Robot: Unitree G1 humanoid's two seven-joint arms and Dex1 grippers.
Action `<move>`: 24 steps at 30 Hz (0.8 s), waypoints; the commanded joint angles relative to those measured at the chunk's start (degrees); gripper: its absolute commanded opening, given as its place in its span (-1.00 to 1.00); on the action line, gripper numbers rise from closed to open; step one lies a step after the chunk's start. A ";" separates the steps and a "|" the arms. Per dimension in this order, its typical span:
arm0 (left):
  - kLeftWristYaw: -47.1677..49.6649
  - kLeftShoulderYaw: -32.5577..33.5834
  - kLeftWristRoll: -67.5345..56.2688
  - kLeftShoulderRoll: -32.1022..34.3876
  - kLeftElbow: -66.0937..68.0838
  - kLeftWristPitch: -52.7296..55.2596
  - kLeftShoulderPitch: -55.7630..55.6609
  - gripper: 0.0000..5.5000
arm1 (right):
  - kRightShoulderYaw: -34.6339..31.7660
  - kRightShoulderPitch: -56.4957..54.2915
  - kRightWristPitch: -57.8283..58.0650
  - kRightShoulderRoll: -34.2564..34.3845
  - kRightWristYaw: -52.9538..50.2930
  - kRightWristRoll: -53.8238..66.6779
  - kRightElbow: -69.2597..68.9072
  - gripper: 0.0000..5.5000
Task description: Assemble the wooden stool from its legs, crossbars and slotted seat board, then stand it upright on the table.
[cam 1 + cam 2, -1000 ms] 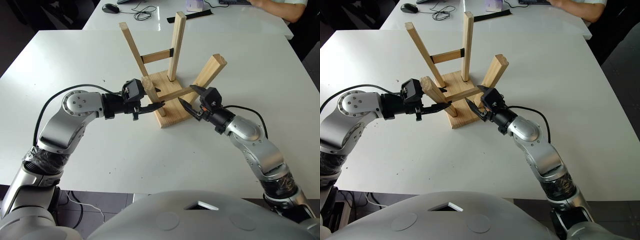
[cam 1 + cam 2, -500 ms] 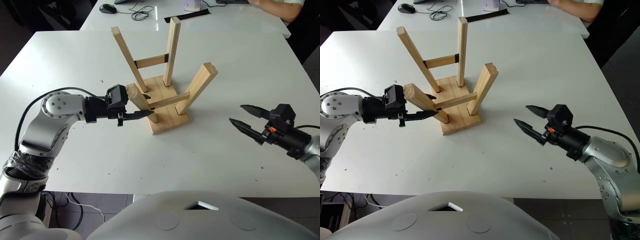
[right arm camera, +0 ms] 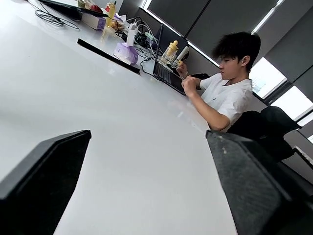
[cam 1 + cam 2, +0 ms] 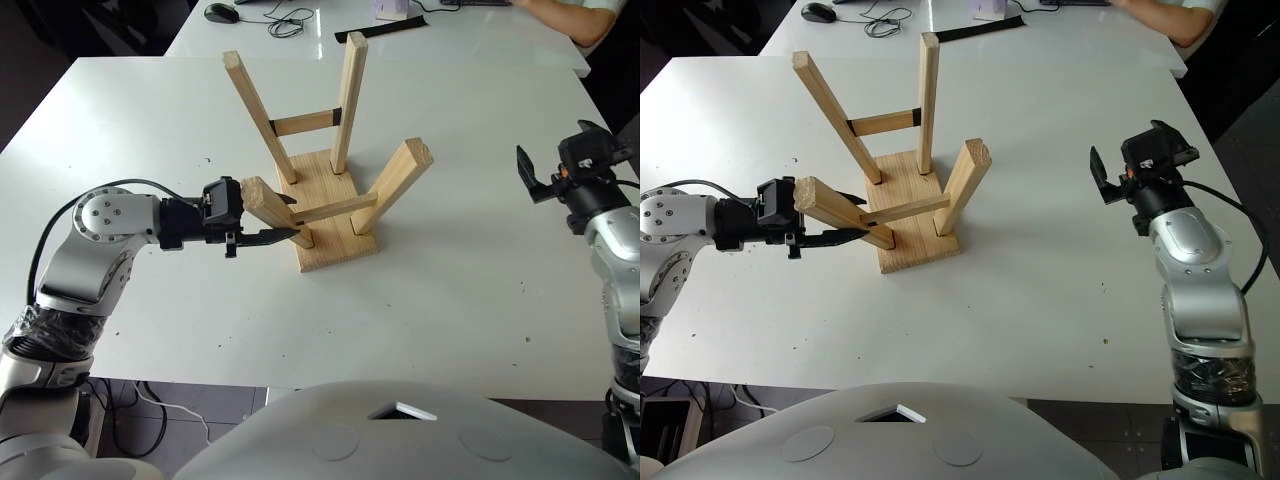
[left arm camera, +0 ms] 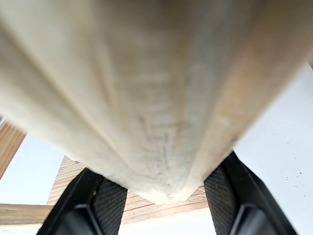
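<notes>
The wooden stool stands upside down on the white table, its seat board (image 4: 330,255) flat and its legs pointing up. Two tall legs (image 4: 255,115) at the back are joined by a crossbar (image 4: 303,123). A second crossbar (image 4: 335,207) links the thick near-right leg (image 4: 395,185) to the tilted near-left leg (image 4: 262,200). My left gripper (image 4: 272,220) is shut on that tilted leg (image 5: 146,98), with a finger pad (image 5: 110,205) on either side. Well to the right of the stool, my right gripper (image 4: 560,160) is raised and open, holding nothing (image 3: 146,181).
White table surface (image 4: 450,290) lies open in front of and to the right of the stool. A second table behind carries a mouse (image 4: 221,13), cables and a black strip (image 4: 385,30). The near table edge runs just below my arms.
My right gripper has left the stool's near-right side, swinging out to the right and then upward, open throughout. The left gripper has stayed on the tilted leg.
</notes>
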 commanded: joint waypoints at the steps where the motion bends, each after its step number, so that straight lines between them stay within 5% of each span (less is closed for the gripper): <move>1: 0.17 -7.18 10.49 0.80 -0.31 4.25 0.53 -0.23 | 21.37 -10.67 7.78 15.05 0.46 -1.30 -6.14 0.85; 4: 1.00 -8.64 10.68 0.93 -1.77 6.36 -0.96 -0.23 | 33.16 -16.42 12.33 28.65 2.36 6.23 -15.80 0.95; 6: 1.47 -9.27 10.91 0.93 -2.49 7.67 -2.00 -0.23 | 33.58 -17.31 16.09 30.44 2.66 6.74 -18.55 0.95; 11: 3.17 -9.79 11.54 0.82 -3.48 9.31 -2.64 -0.23 | 21.98 -11.52 17.90 22.39 0.35 1.18 -16.24 0.95; 19: 8.05 -7.77 11.52 2.37 -3.13 10.50 0.53 -0.23 | -17.74 8.04 8.00 3.29 -3.81 -9.61 -5.50 0.95; 21: 8.68 -7.42 11.35 2.60 -3.10 10.63 0.94 -0.23 | -19.68 8.58 5.37 1.10 -4.72 -11.54 -3.55 0.95; 24: 8.88 -7.98 11.37 2.20 -2.90 10.94 0.14 -0.23 | -8.85 3.58 4.58 5.33 -5.25 -13.05 -5.55 0.95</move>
